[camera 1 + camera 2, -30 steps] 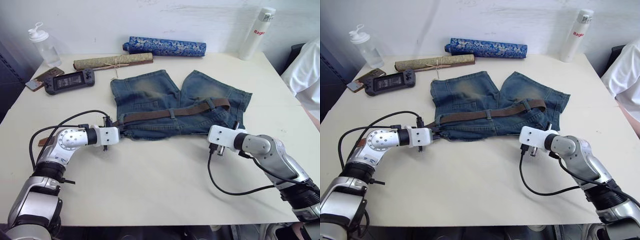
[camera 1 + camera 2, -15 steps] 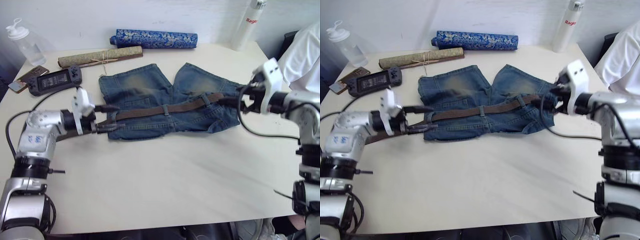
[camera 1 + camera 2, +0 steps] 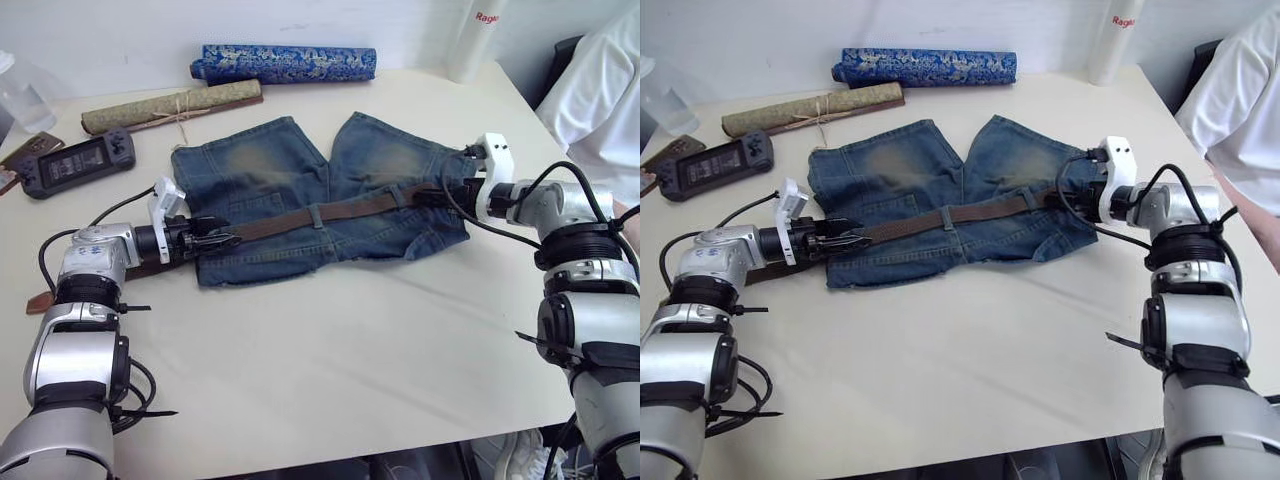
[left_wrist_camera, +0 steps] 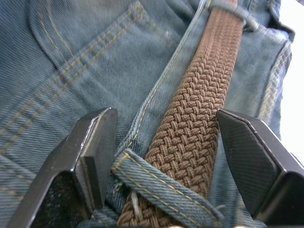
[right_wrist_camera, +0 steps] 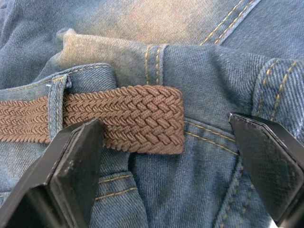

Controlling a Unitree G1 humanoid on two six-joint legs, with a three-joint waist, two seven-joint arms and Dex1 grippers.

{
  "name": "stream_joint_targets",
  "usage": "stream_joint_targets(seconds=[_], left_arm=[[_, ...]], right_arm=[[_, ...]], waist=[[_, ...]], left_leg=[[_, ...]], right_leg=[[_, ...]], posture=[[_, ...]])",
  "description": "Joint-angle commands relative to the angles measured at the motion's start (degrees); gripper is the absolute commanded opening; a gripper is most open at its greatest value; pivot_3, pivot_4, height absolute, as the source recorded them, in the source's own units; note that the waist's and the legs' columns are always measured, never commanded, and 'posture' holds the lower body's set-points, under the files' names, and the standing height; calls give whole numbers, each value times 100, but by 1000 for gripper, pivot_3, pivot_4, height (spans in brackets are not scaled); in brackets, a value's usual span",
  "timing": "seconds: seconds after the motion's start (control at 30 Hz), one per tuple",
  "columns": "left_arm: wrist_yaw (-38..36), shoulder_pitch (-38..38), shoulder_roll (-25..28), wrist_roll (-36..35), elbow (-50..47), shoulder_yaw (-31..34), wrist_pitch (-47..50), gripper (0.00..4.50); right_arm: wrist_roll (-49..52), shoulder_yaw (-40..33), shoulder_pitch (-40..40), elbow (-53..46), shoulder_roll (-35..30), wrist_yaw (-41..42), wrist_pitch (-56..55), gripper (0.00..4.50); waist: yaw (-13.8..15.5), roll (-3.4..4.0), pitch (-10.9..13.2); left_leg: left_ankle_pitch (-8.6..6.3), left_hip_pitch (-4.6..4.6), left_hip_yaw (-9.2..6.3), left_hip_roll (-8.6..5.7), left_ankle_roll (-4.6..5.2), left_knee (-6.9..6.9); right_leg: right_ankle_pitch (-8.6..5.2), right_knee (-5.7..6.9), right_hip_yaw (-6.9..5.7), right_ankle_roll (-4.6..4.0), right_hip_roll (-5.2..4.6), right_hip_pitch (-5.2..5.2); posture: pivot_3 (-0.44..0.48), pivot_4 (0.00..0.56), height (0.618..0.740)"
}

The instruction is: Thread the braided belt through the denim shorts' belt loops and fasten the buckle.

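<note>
The denim shorts (image 3: 300, 195) lie flat mid-table, waistband toward me. The braided belt (image 3: 335, 212) runs along the waistband under the belt loops (image 4: 164, 185), and its left tail (image 3: 40, 300) trails out beneath my left arm. My left gripper (image 4: 166, 156) is open at the shorts' left waist, with a finger on each side of the belt and not touching it. My right gripper (image 5: 171, 166) is open at the right waist, straddling the belt's blunt brown end (image 5: 152, 118) just past a loop (image 5: 57, 102). The buckle is hidden.
A blue patterned roll (image 3: 285, 62) and an olive rolled mat (image 3: 170, 105) lie behind the shorts. A handheld console (image 3: 75, 160) sits at the far left and a white bottle (image 3: 475, 40) at the far right. A person's white sleeve (image 3: 600, 90) is beside the table's right edge.
The whole view has shifted. My right gripper has moved from the shorts' near edge up to the belt's right end. Both grippers now stand wide open over the belt.
</note>
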Motion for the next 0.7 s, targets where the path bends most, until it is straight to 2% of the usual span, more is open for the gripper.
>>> stream_joint_targets(seconds=[0.03, 0.3, 0.5, 0.6, 0.63, 0.7], left_arm=[[-107, -150, 63, 184, 285, 93, -94, 3627], [-391, -393, 223, 301, 566, 264, 27, 3627], [-515, -402, 128, 529, 633, 165, -55, 3627], [-576, -405, 77, 630, 654, 136, -112, 3627], [-595, -401, 66, 667, 652, 120, -150, 3627], [-620, -395, 33, 710, 646, 116, -204, 3081]], right_arm=[[-33, 81, -240, 129, -40, 524, -82, 4444], [-269, 579, -412, -148, -298, 1912, -322, 4444], [-395, 524, -617, 474, -48, 1595, -437, 4444], [-462, 528, -630, 663, 37, 1499, -498, 4444], [-475, 535, -627, 693, 56, 1476, -513, 4218], [-489, 529, -594, 713, 101, 1464, -541, 3563]], waist=[[0, -1, 1], [4, -7, 4], [0, -7, 4], [14, -8, 4], [17, -8, 4], [17, -8, 4]], left_leg=[[-1, 1, 5, 0, 1, 6], [2, -1, 16, 0, 0, 52], [2, -4, 18, 1, 0, 58], [2, -44, 20, 1, 0, 89], [2, -69, 22, 0, -1, 105], [3, -92, 34, 0, -2, 121]], right_leg=[[0, 12, 0, 0, -4, -1], [1, 66, -2, -2, -14, -11], [1, 88, -2, -2, -15, -13], [1, 110, -6, -2, -22, -41], [1, 125, -6, -2, -25, -62], [1, 145, -5, -2, -31, -89]], posture=[[0, 150, 645], [0, 150, 645], [0, 150, 645], [0, 150, 645], [0, 150, 645], [0, 150, 645]])
